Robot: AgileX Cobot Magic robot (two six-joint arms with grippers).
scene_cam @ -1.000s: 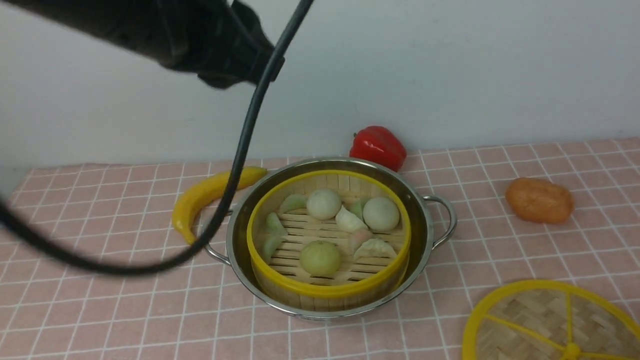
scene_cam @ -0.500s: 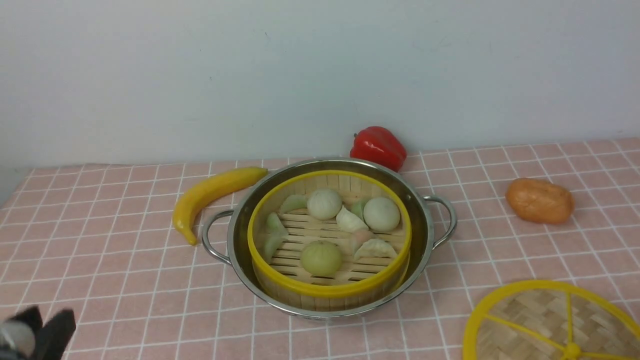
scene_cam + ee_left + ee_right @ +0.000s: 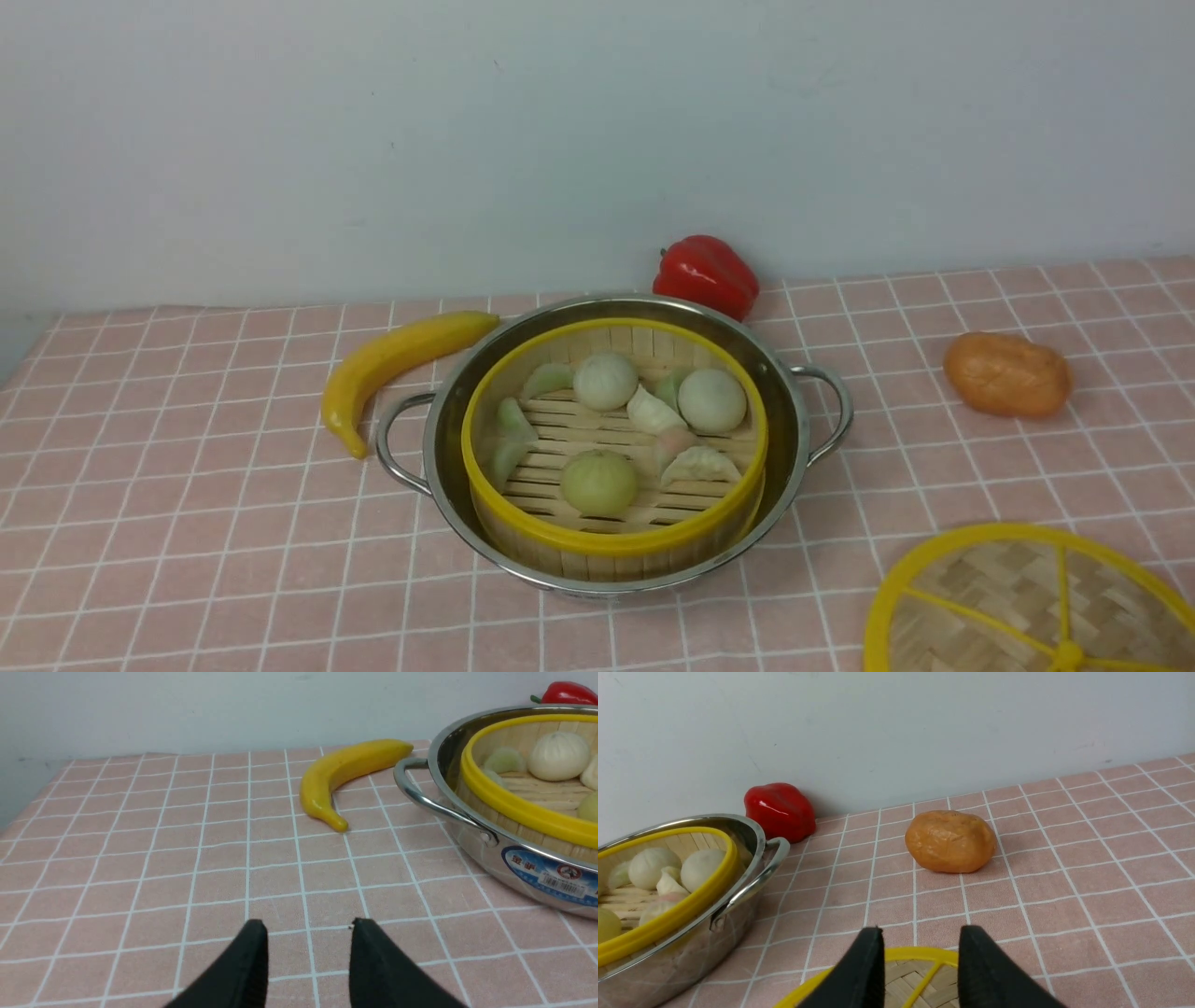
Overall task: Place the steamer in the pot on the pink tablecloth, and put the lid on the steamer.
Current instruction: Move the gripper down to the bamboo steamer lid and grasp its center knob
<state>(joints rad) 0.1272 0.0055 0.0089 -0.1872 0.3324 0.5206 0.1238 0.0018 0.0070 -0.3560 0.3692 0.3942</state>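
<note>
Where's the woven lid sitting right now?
In the front view the lid lies flat on the pink tablecloth at the near right corner, right of the pot and nearer than the orange lump.

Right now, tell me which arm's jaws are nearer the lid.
Right. The right arm's jaws stand open well above the lid. The left arm's jaws stand open over bare pink tablecloth, beyond the pot's other side.
</note>
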